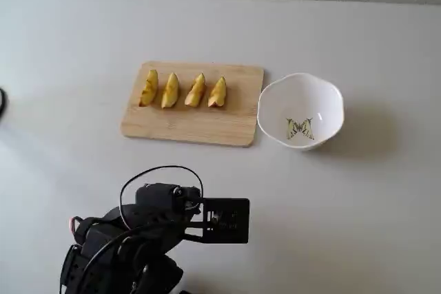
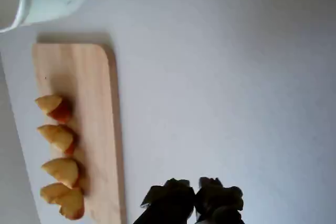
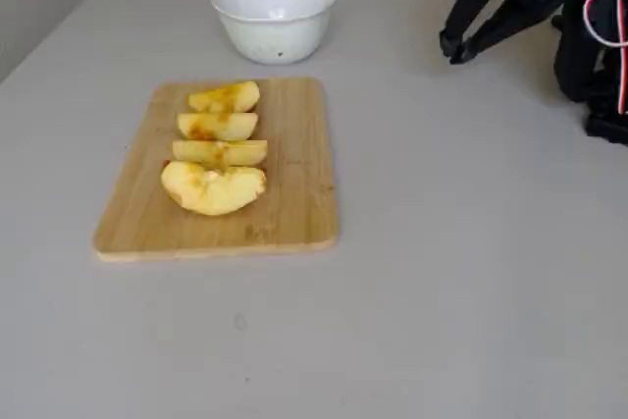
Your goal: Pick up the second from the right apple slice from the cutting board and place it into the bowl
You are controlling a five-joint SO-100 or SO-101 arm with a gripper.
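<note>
The claw (image 3: 457, 46) is hanging just above the bare counter (image 1: 358, 204) with nothing in it, tips nearly together with just a small gap, well clear of everything else. Heading out from it, the cutting board (image 1: 186, 129) is the first thing you hit, a fair way off, with four apple wedges lined up in a row on it. The apple slice (image 1: 196, 91) we care about is second from the right in a fixed view, sitting between its neighbours on the half of the board farther from the claw; in the wrist view it's the second one down (image 2: 58, 136). The other three wedges (image 1: 149, 87) sit just beside it in the same line, not stacked. Past the end of the board, right next to its short edge, is the bowl (image 1: 331, 98), which is white with a wavy rim. It's got nothing in it, just the little butterfly drawing (image 1: 300, 129) on the bottom.
</note>
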